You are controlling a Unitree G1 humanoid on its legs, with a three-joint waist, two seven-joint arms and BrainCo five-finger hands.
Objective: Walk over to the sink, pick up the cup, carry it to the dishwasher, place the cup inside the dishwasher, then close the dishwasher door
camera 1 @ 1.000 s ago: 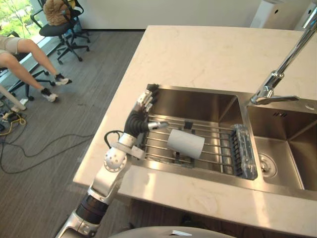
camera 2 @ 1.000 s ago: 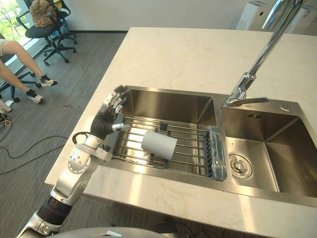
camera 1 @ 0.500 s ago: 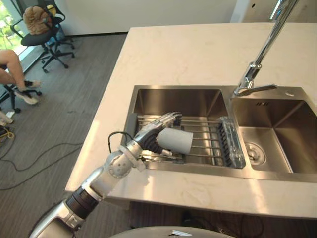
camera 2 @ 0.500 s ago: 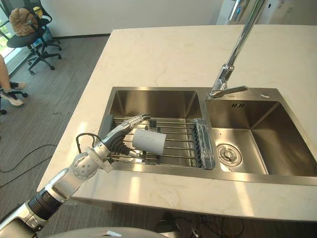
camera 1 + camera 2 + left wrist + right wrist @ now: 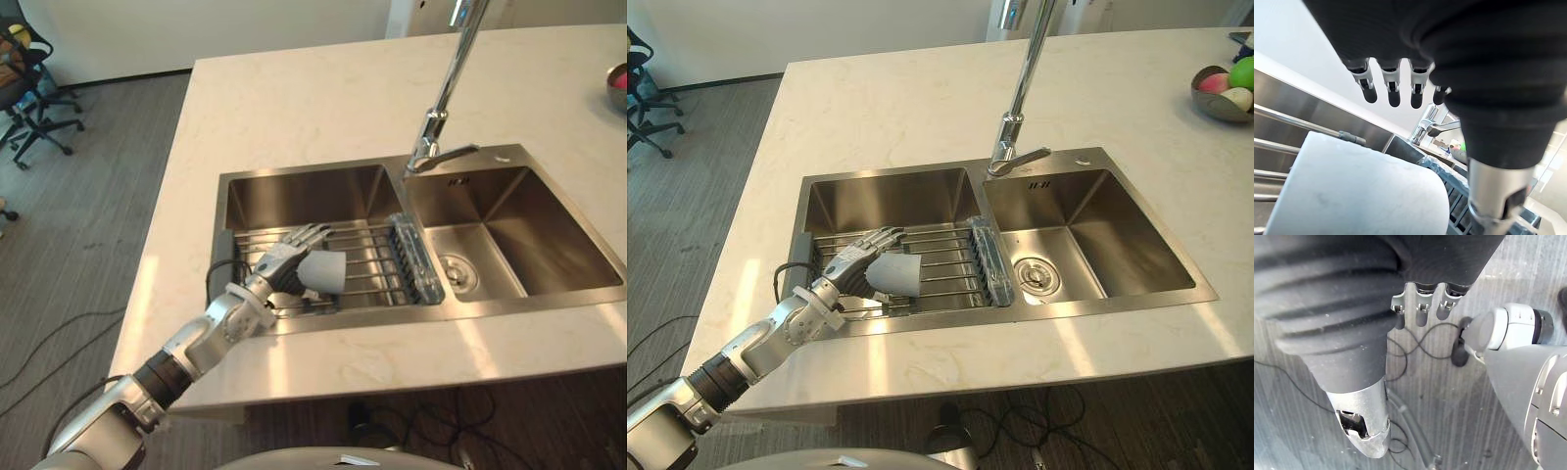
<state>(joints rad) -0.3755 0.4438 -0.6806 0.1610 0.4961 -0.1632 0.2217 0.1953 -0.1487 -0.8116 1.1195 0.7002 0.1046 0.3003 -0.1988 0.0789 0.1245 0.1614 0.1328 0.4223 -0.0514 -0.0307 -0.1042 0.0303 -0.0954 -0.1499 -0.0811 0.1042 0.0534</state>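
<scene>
The cup [image 5: 323,272] lies on its side on the sink rack [image 5: 377,257], lower centre of frame. Its long axis runs rightward from my left hand [image 5: 278,264], whose straight, unclosed fingers reach over it. My right hand [image 5: 1421,313] hangs slack.

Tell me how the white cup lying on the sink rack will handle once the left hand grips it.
The cup lies on its side on the rack, so it may roll if nudged. Its surface looks smooth, so it could slip from the left hand unless the straight fingers curl round it. It looks rigid and is probably light.
</scene>
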